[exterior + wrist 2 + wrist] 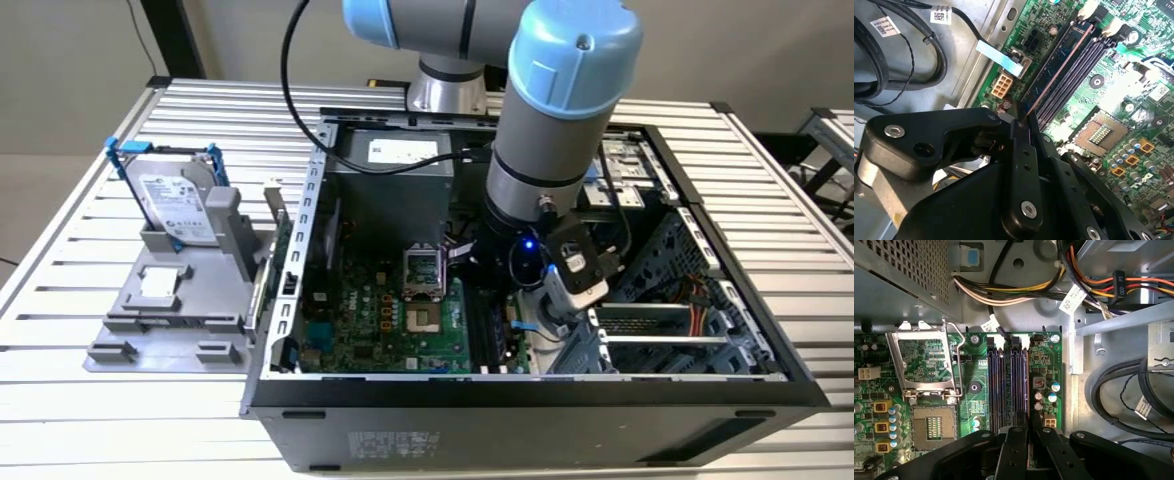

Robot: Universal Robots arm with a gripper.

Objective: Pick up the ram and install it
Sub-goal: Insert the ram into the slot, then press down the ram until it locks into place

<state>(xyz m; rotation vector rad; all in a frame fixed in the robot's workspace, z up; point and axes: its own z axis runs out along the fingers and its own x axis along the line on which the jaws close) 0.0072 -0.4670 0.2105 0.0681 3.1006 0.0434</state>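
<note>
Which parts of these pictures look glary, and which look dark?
In the second wrist view, the motherboard glares green-white near the slots, while the end effector is a dark mass; in the exterior view, the case interior under the arm sits in shadow.

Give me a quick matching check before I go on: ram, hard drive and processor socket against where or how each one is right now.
Things:
1. ram
2. hard drive
3. processor socket

Places or states:
A. standing in the grey rack on the table, outside the computer case
B. pinched in the gripper, lying along the black slots
C. empty, on the green board, its metal frame flipped open

Pairs: 1-B, 2-A, 3-C
</note>
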